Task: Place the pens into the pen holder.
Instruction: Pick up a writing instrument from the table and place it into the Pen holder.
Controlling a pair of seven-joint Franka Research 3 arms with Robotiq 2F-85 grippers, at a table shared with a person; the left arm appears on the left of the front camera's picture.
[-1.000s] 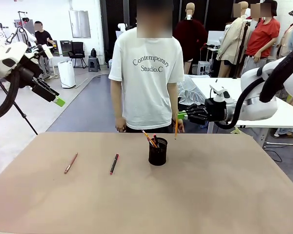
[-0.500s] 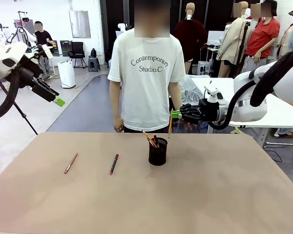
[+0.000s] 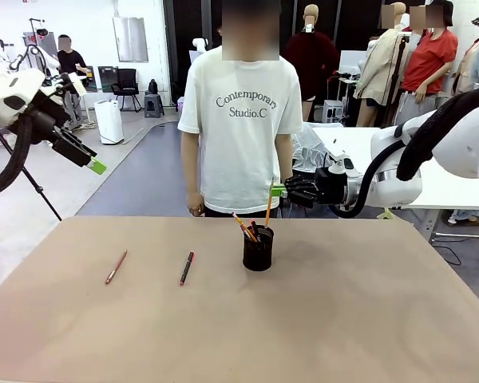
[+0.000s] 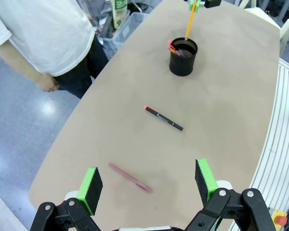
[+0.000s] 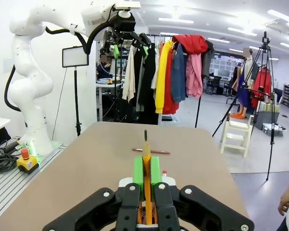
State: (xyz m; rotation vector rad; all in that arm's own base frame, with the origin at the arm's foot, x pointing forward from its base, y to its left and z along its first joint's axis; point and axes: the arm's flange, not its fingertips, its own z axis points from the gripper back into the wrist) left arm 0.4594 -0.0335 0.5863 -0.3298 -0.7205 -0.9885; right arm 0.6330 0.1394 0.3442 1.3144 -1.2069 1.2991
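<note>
Your right hand [image 3: 278, 191] is clenched on a pencil [image 3: 269, 204], blunt end at the holder [image 3: 258, 250] mouth. It looks light, stiff and slick (pinch mid-shaft). A black pen [image 3: 187, 268] and a brown pen [image 3: 116, 266] lie on the counter [image 3: 343, 319]; your left hand [image 3: 96, 165] is released.

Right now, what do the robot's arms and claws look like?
The left arm and right arm are white, smooth and rounded, each with a thick black cable looping along it. The left gripper and right gripper are black, with two fingers ending in bright green pads.
</note>
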